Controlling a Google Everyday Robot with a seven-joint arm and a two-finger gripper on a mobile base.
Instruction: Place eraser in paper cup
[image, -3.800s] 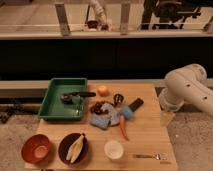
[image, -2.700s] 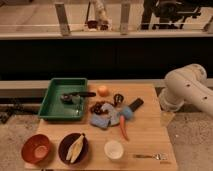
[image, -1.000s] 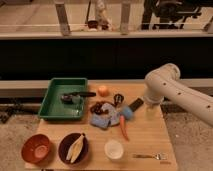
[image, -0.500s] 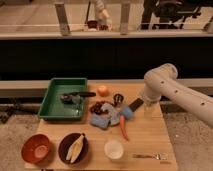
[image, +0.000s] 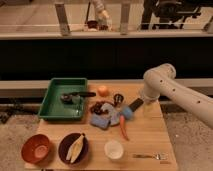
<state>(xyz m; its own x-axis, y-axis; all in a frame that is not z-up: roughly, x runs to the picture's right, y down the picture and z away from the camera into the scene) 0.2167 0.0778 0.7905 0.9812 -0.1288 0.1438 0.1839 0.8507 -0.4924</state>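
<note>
Hand (image: 146, 106) low at counter (image: 150, 136) right edge, just beside eraser (image: 135, 104); open or closed, cannot tell. Paper cup (image: 114, 149) well apart, front. Risk: nudging eraser against carrot (image: 123, 126), missing grasp.

The robot's pale arm (image: 175, 95) reached in from the right over the wooden table (image: 150, 135). Its gripper (image: 148, 107) hung low near the right edge of the table, just beside the eraser (image: 135, 104). The eraser lay on the table, close to a blue cloth (image: 102, 121) and a carrot (image: 123, 128). The paper cup (image: 114, 149) stood upright near the front edge, well apart from the gripper. To the left of it were a dark bowl (image: 86, 145) and an orange-brown bowl (image: 36, 148). A green tray (image: 52, 105) held a black-handled utensil (image: 80, 94).
</note>
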